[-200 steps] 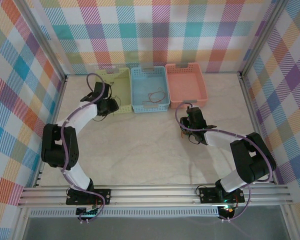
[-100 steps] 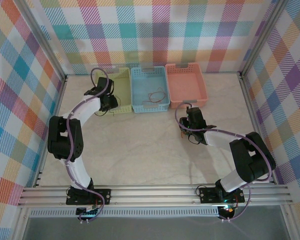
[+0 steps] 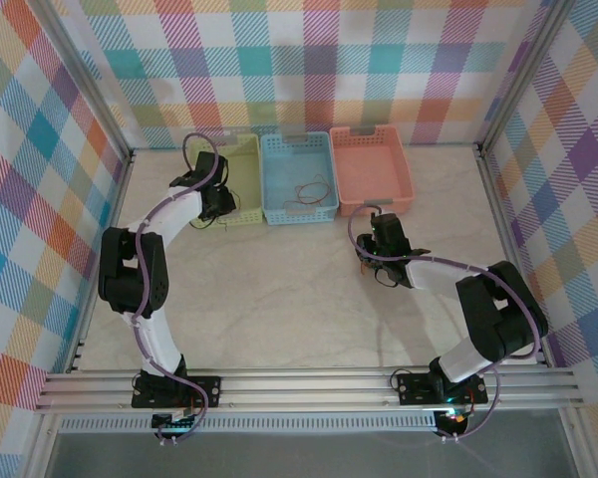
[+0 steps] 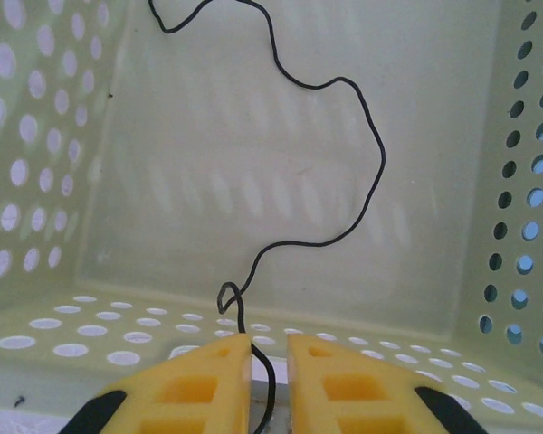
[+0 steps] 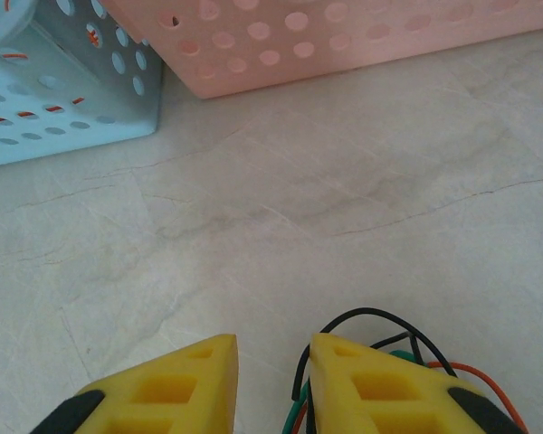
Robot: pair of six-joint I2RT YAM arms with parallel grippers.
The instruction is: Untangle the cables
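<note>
- The left gripper (image 4: 268,348) is cut off by the bottom of its wrist view. Its yellow fingers stand a narrow slit apart, and a black wire (image 4: 381,158) runs down through that slit. The wire is thinner than the gap, so it does not look clamped where it can be seen.
- The black wire's far end runs out of the top of that view. The rest of it squiggles across the floor of the green basket (image 4: 208,181) and makes a small loop just in front of the fingertips.
- The right gripper (image 5: 272,348) has its fingers clearly parted at the tips. A bundle of wires (image 5: 362,313), black, green and orange-red, loops around the right-hand finger, and some strands drop into the gap against its inner face.
- Those strands leave the bottom of the view, so it cannot be told whether the fingers pinch them.
- From above, this bundle is mostly hidden under the right wrist and too thin to trace.
- A reddish wire (image 3: 312,189) lies in the blue basket (image 3: 299,149). In the right wrist view it shows only as orange flecks through the holes in the basket wall.
- The pink basket (image 5: 344,45) stands just beside the blue one, ahead of the right gripper, with bare table (image 5: 344,181) between them.
</note>
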